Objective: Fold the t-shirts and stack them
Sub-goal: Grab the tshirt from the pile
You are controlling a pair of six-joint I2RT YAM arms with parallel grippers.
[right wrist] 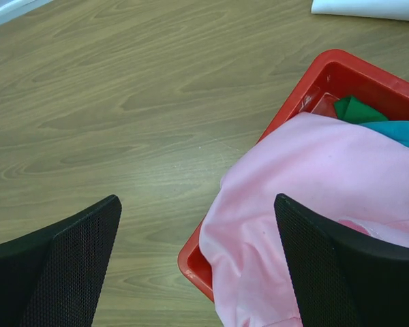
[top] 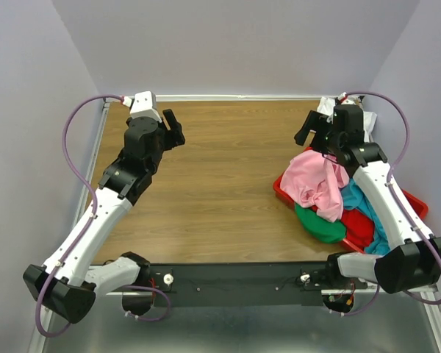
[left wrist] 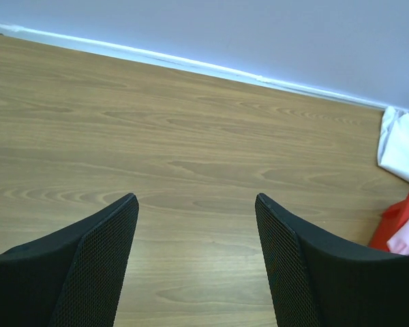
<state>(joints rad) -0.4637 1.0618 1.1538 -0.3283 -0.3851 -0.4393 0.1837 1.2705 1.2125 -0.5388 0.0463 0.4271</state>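
Observation:
A light pink t-shirt (top: 316,180) (right wrist: 313,170) lies crumpled on top of a pile in the red bin (top: 282,188) (right wrist: 327,65) and hangs over its left rim. Under it show a green t-shirt (top: 321,225) (right wrist: 358,109), a teal one (top: 356,198) (right wrist: 402,129) and a red one (top: 360,224). A white t-shirt (top: 328,107) (left wrist: 402,146) lies in the far right corner. My right gripper (top: 312,129) (right wrist: 197,199) hovers open above the bin's left edge, holding nothing. At the far left my left gripper (top: 173,129) (left wrist: 195,199) hangs open over bare wood.
The wooden table (top: 220,184) is walled at the back and on both sides. The red bin takes up the right side, reaching toward the near edge. Both arm bases sit on the black rail (top: 235,283) at the front.

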